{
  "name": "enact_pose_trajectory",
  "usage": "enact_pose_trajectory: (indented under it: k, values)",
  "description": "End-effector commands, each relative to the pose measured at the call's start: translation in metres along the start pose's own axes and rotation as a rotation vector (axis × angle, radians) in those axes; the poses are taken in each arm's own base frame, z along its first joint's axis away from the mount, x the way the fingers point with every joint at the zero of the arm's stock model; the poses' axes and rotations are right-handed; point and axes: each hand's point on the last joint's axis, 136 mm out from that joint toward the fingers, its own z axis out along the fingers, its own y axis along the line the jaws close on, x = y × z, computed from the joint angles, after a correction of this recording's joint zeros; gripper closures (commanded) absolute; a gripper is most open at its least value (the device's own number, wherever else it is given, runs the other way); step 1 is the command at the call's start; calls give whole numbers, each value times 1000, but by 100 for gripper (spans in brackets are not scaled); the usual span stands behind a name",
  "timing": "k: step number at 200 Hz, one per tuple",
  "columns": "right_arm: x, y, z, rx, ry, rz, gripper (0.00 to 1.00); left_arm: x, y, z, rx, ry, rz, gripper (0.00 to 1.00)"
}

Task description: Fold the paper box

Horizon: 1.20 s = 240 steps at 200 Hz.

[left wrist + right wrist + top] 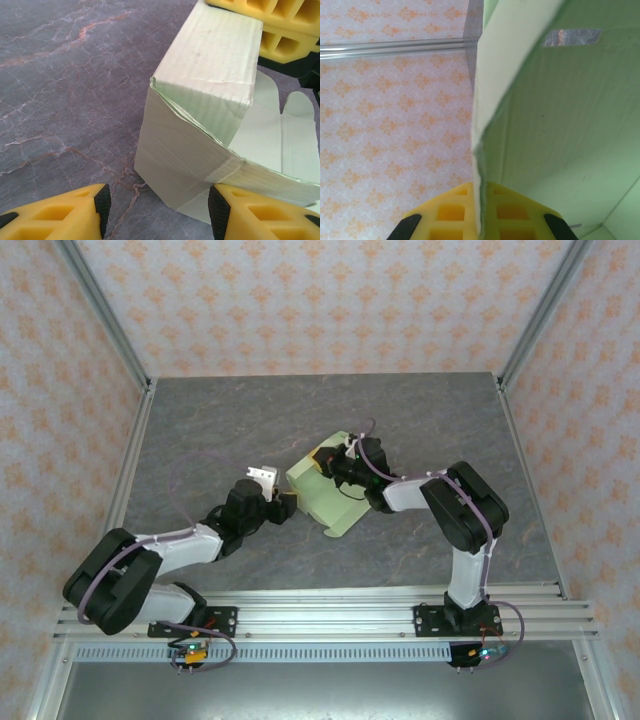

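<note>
Box (pixel 335 505) sits half folded on the counter (pixel 60 100). My right gripper (pixel 479 220) pinches 1 wall. My left gripper (pixel 160 205), jaws apart and empty, should press the creased corner inward squarely, not crush it.

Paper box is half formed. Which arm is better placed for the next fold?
Left. The left claw is open and free, with a corner of the paper box just ahead. The right claw is shut on a box wall, probably steadying it.
</note>
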Motion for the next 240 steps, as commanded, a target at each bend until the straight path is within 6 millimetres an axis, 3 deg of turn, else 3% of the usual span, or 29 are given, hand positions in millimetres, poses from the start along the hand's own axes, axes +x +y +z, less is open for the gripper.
enact_pose_trajectory:
  k: [1, 67, 113, 145, 185, 240]
  values:
    - [5, 1, 1, -34, -1, 1, 96, -22, -8, 4, 9, -73, 20, 42]
    - [7, -11, -2, -5, -8, 16, 94, -28, 0, -11, -28, -127, 36, 30]
    - [1, -1, 4, -14, -37, 46, 94, -10, 3, -26, -17, -140, 7, 22]
    - [0, 3, 5, -21, -43, 48, 94, -3, -3, -26, -3, -118, 28, 23]
    - [4, -1, 4, -24, -30, 62, 94, -10, 5, -30, -58, -146, 37, 24]
    - [14, -2, 4, -30, -16, 74, 94, -19, 3, -12, -72, -138, 40, 25]
